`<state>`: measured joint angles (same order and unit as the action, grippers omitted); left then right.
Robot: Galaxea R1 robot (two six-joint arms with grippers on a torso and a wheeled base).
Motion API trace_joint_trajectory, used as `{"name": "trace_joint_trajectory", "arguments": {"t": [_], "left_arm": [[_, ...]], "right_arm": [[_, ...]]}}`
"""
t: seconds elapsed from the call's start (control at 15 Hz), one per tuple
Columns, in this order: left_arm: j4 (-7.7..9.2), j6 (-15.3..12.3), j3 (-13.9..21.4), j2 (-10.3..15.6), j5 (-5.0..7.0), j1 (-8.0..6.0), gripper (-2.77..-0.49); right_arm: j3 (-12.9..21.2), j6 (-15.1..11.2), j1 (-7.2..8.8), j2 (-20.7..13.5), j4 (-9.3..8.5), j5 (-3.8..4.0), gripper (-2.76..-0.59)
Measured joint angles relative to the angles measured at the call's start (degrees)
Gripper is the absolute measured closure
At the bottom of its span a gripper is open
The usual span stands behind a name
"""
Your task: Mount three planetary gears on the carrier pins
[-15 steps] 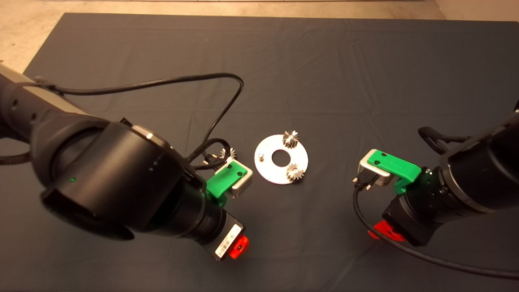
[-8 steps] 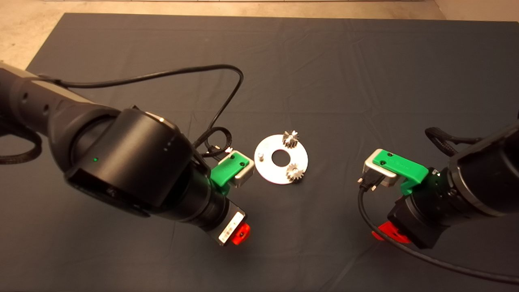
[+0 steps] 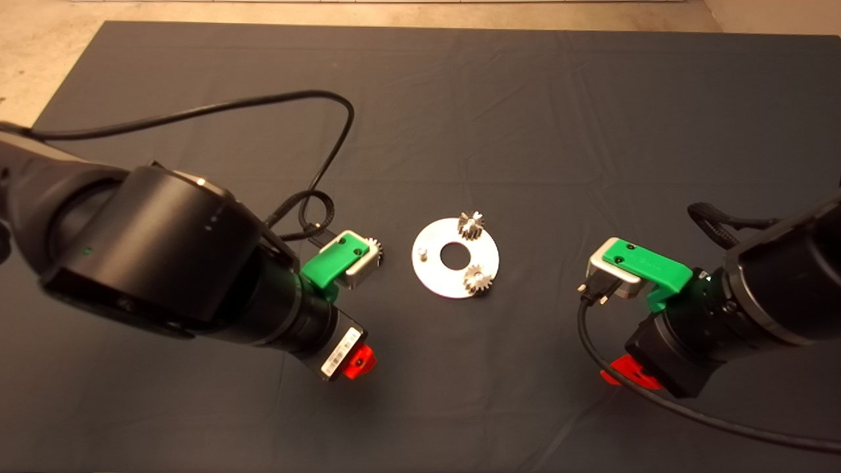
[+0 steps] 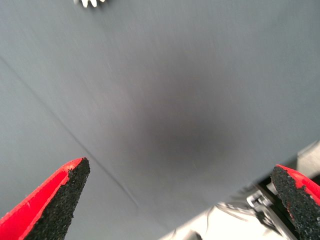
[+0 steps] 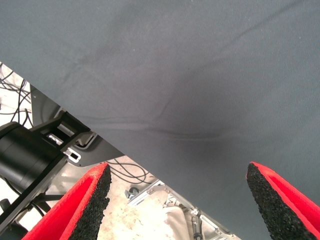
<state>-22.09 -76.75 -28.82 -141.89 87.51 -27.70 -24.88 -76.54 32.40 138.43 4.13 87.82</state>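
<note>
Resting on disc point(image 3: 433, 279): two planetary gears point(image 3: 471, 225) seated, one carrier pin point(image 3: 422, 253) bare | third gear point(image 3: 374, 248) on mat point(image 3: 525, 118) beside left gripper point(image 4: 180, 200), fingers spread, empty | right gripper point(image 5: 180, 200) part open, parked right of disc

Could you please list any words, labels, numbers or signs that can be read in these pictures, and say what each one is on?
No text can be read in any view.
White barcode sticker on the left arm's wrist: print too small to read.
Carrier disc, planetary gears and mat: no markings visible.
</note>
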Motion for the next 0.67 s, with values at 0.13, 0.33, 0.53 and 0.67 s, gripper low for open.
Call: {"name": "trace_joint_trajectory", "arguments": {"t": [0.13, 0.33, 0.53, 0.67], "left_arm": [[-3.10, 3.41, -2.33, -0.01, -0.06, 0.01, -2.64], [-6.94, 9.32, -8.71, -0.89, -0.06, 0.25, -2.64], [-10.96, 14.01, -14.97, -2.79, -0.08, 2.77, -2.64], [-12.61, 16.32, -17.70, -3.57, -0.09, 4.38, -2.64]], "right_arm": [[-0.15, -0.02, 0.00, 0.19, -0.02, 0.02, -2.00], [-0.33, -0.02, 0.00, 0.35, -0.02, 0.02, -2.00], [-0.45, -0.02, 0.00, 0.46, -0.02, 0.05, -2.00], [-0.45, -0.02, 0.00, 0.46, -0.02, 0.02, -2.00]]}}
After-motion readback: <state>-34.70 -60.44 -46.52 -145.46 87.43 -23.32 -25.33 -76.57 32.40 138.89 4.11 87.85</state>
